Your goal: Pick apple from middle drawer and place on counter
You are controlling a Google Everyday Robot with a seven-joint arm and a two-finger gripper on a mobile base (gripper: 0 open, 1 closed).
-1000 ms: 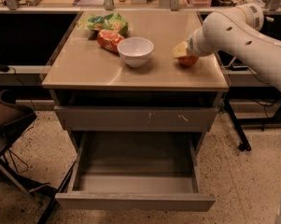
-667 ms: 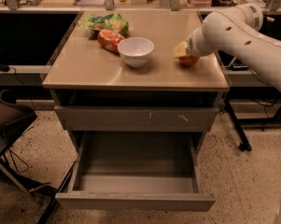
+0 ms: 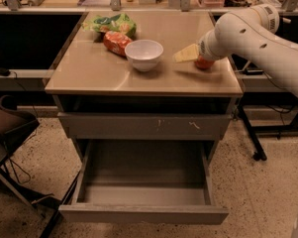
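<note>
From the one camera view, my white arm reaches in from the right over the counter, and my gripper sits low above the right part of that tan top, pointing left toward the white bowl. The apple rests on the counter just beneath and behind the pale yellow tip of my gripper, tucked against my wrist and close to the counter's right edge. It seems to touch the gripper, though most of it is hidden by my own arm, and the gripper is not clamped on it. The bowl stands upright near the middle of the counter, a little apart from my gripper. Just behind the bowl to the left lies a crinkled orange-red snack bag, and behind that a green bag near the back left corner. Below the counter, a closed drawer front with pale scratch marks faces the camera. Under it the middle drawer is pulled far out, its flat grey floor in full view.
</note>
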